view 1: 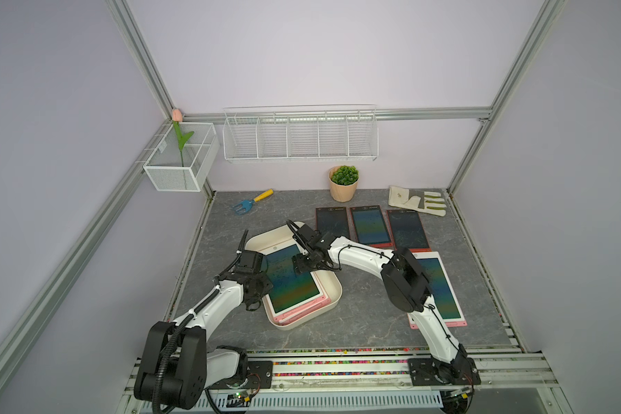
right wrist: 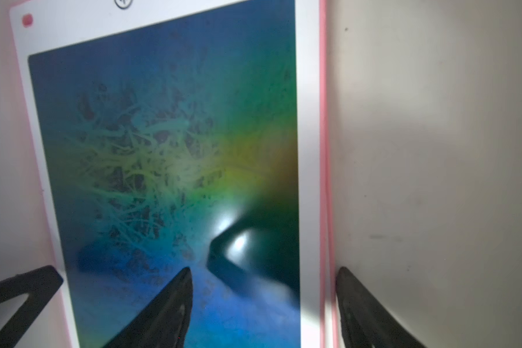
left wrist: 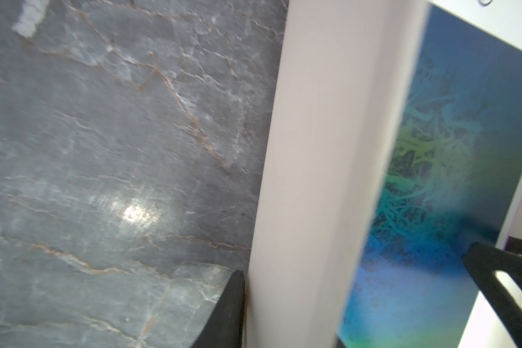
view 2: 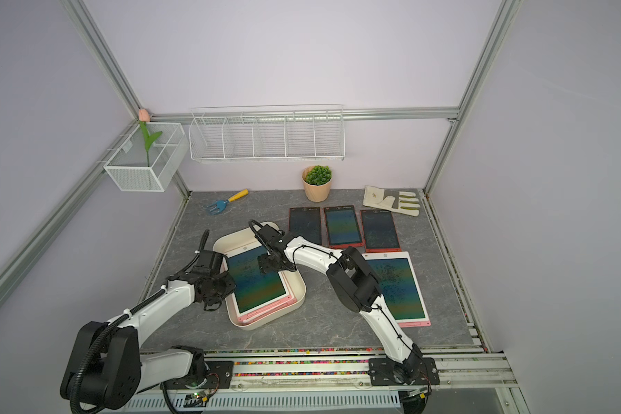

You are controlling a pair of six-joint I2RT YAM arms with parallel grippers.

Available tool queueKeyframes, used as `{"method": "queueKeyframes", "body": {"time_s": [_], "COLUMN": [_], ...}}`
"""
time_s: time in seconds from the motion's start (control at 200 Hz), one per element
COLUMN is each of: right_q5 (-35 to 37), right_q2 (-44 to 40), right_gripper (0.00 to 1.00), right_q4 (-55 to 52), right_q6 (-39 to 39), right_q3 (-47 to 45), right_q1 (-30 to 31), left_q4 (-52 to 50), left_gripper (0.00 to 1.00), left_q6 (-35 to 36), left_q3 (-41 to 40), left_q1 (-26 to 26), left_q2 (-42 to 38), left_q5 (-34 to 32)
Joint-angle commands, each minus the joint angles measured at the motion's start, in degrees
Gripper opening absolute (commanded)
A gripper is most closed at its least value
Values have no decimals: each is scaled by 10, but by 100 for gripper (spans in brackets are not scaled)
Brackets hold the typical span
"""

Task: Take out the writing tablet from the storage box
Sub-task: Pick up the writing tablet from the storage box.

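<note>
The cream-white storage box lies left of the table's middle. In it a writing tablet with a white frame and a blue-green screen lies on top, and pink edges of others show beneath. My left gripper is closing on the box's left wall. One finger is outside the wall and the other is hidden behind it. My right gripper is open and straddles the tablet's pink right edge, one finger over the screen and one by the box wall.
Three red-framed tablets lie in a row at the back right. A large pink-backed tablet lies under my right arm. A potted plant, a glove and a blue hand rake line the back edge.
</note>
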Motion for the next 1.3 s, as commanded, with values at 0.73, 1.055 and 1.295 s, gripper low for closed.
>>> {"method": "queueKeyframes", "body": {"time_s": [0.73,1.055,1.295], "right_q5": [35,33,27], "right_q2": [-46,-51,-37], "right_gripper": [77,77,77], "right_q4": [3,-1,8], "right_q6": [-5,-3,2], "right_q3": [-7,-13,-17], "right_q1": [15,17,20], "left_q4": [20,20,19], "left_gripper": [27,26,26], "left_q6": [6,7,7], "left_q3": [-11,-11,-12], "left_q1": [3,3,2], "left_q2": [3,2,0], "left_q5": [2,3,3]}}
